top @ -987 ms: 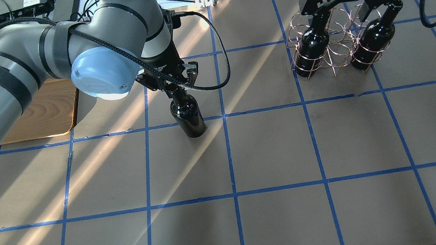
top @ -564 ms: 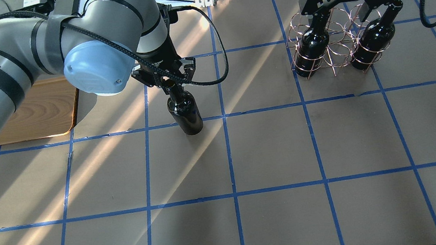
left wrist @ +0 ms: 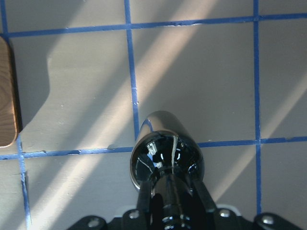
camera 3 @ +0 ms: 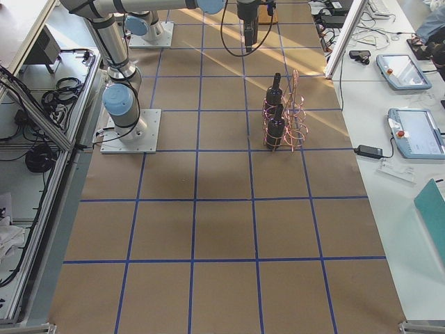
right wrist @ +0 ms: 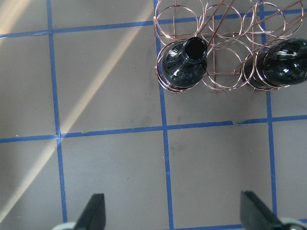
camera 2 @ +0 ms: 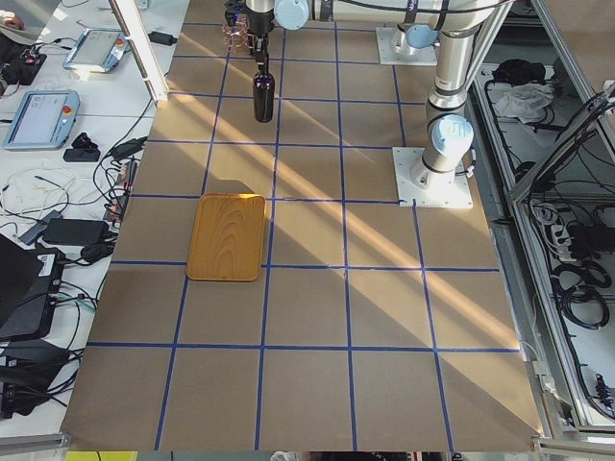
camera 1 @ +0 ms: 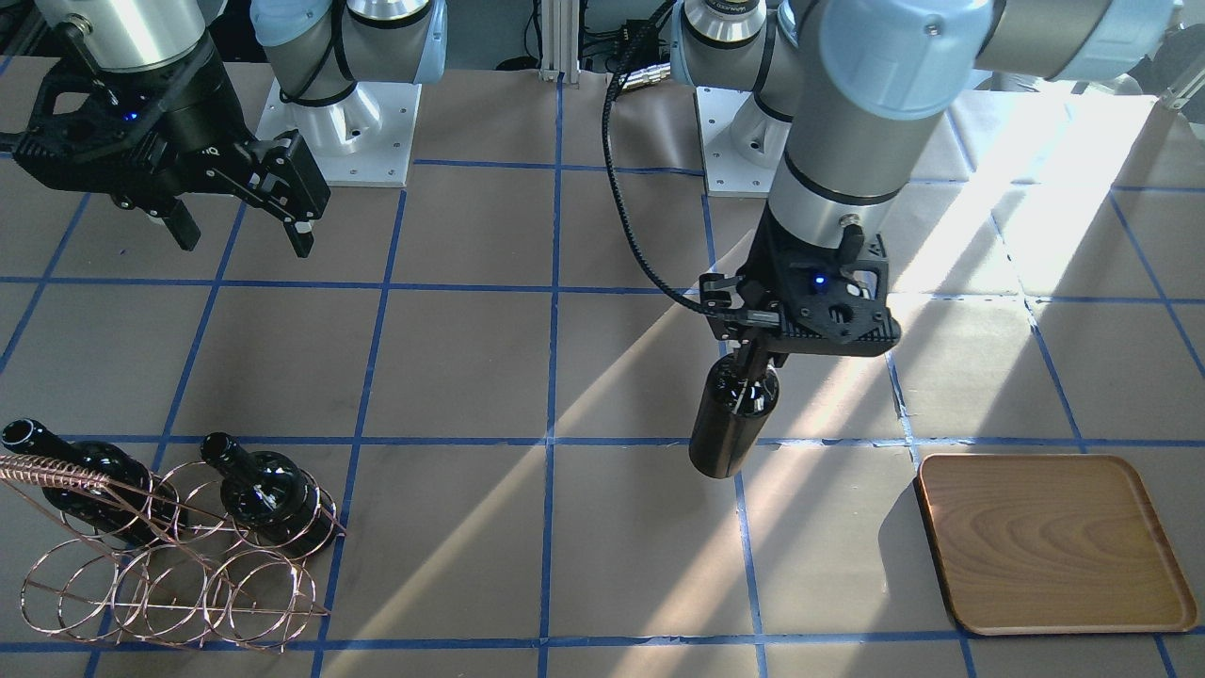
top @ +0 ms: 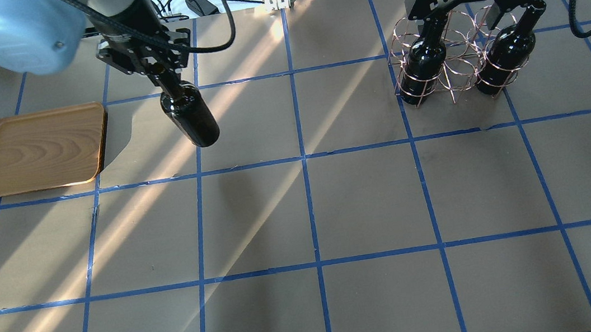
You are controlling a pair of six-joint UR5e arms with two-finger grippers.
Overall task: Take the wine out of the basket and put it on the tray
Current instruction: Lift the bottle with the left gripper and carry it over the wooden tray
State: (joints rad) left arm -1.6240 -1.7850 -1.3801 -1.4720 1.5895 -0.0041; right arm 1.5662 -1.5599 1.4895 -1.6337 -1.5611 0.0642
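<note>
Over on the robot's left half of the brown paper-covered bench (top: 367, 196) with its blue tape grid, I see the left gripper (top: 164, 74) with its jaws clamped on the slim neck of a glossy near-black glass wine bottle (top: 193, 119). That bottle is held upright, mouth up, and my left wrist camera looks straight down past its shoulder onto the bench. It sits between the tray and the basket, much nearer the flat light-brown wooden tray (top: 40, 149) with rounded corners. It is beside the tray rather than over it, with a strip of bare bench between them. The bottle's base is well clear of the bench.

On the robot's right, the rose-gold wire basket of round rings (top: 453, 70) stands on the bench. It holds 2 more dark bottles, 1 (top: 421, 66) at each end (top: 510, 52) of its near row, both neck-up, with 1 ring between them. The right gripper (camera 1: 243, 235) hovers on the robot's side of the basket, apart from it, jaws spread wide.
</note>
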